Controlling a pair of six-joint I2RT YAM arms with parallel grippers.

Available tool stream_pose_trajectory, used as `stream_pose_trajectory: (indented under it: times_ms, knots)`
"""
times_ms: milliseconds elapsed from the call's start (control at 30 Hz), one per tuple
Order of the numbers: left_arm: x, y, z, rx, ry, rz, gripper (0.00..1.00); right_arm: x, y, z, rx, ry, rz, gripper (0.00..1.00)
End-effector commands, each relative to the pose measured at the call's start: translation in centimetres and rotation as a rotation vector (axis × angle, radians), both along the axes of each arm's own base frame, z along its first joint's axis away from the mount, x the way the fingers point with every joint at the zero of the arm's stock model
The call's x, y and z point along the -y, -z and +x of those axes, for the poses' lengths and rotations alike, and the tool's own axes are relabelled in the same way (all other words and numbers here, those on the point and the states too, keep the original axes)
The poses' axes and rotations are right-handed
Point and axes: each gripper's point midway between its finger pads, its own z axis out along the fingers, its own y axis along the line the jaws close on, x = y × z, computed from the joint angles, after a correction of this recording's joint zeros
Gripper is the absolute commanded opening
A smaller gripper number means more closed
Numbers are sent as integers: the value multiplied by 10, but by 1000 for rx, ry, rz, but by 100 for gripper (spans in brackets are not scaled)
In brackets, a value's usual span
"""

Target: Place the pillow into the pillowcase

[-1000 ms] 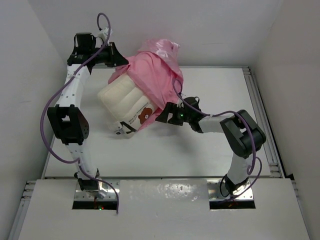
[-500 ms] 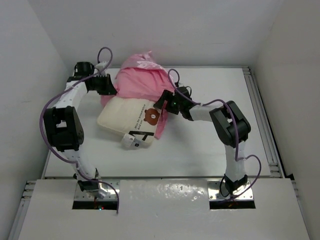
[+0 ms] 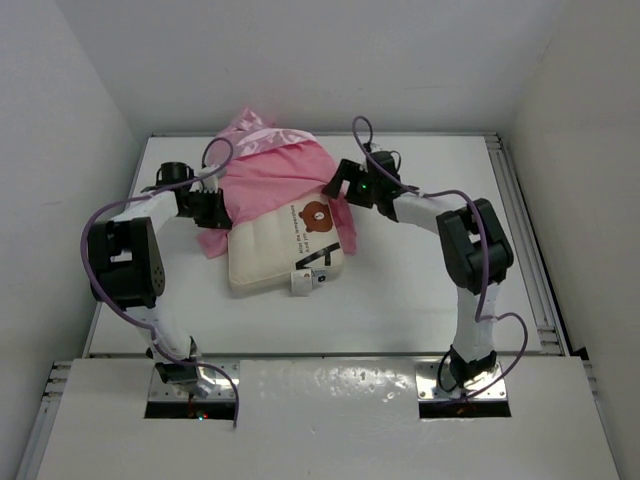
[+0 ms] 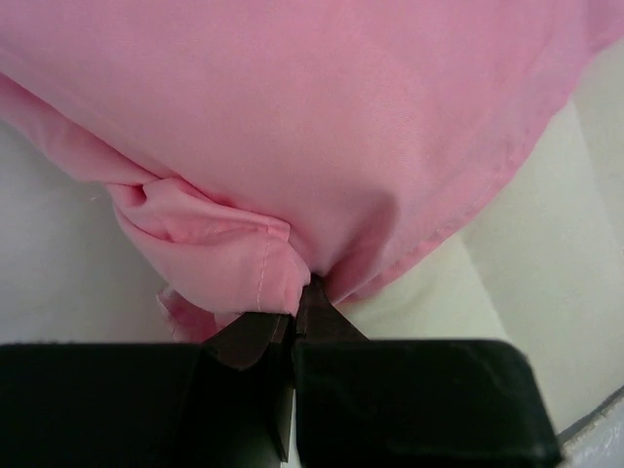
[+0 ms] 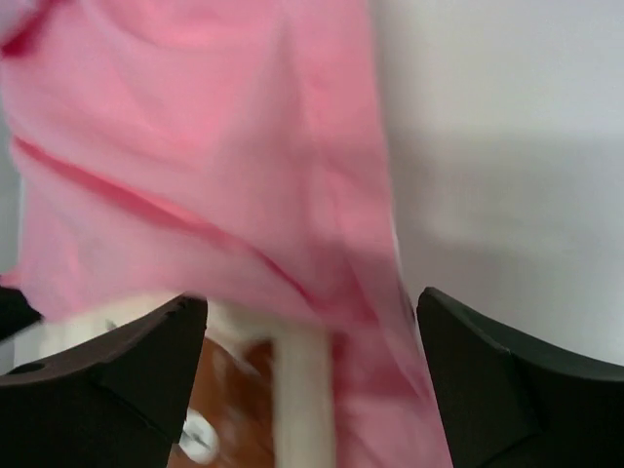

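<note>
The pink pillowcase (image 3: 270,175) lies bunched at the back middle of the table. It covers the far half of the cream pillow (image 3: 270,258). The pillow's near half sticks out, showing the bear face (image 3: 315,215) and a tag (image 3: 305,281). My left gripper (image 3: 214,208) is at the case's left edge, shut on a fold of the pillowcase (image 4: 244,253); the pillow (image 4: 429,302) shows beside it. My right gripper (image 3: 340,190) is at the case's right edge. In its wrist view it (image 5: 312,361) is open wide, with the pillowcase (image 5: 195,146) and the pillow (image 5: 302,390) before it.
The white table (image 3: 420,290) is closed in by white walls at the back and both sides. A metal rail (image 3: 522,230) runs along its right edge. The arms' purple cables loop above the table near both wrists.
The left gripper has come down, lowering the pillow and case onto the table. The pillow has turned and now lies flat with its bear face at the far right.
</note>
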Motion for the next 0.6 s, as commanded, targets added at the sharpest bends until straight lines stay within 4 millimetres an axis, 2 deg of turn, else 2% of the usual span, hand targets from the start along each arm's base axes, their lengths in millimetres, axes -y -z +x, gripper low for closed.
stream_pose_trajectory:
  times_ms: [0, 67, 133, 167, 233, 267, 333, 500, 567]
  knots:
    - [-3, -5, -2, 31, 10, 12, 0, 38, 8, -30, -68, -17, -30, 87]
    - [-5, -6, -1, 28, 5, 10, 0, 56, 23, -44, -128, -13, -43, 81]
    - [-7, -10, 2, 34, 5, 14, 0, 59, 29, -58, -167, -46, -65, 73]
    - [-9, -12, 3, 40, 6, 20, 0, 61, 35, -66, -187, -60, -73, 66]
    - [-14, -15, 3, 40, 0, 32, 0, 55, 39, -80, -208, -89, -63, 64]
    - [-17, -17, 4, 47, 0, 41, 0, 56, 49, -91, -237, -91, -66, 64]
    - [-20, -18, 1, 40, -3, 56, 0, 55, 57, -102, -265, -78, -53, 68]
    - [-24, -14, -11, 16, 11, 82, 11, 52, 76, -126, -335, -62, -95, 69]
    - [-25, -12, -15, 10, 15, 86, 18, 55, 84, -133, -355, -45, -132, 63]
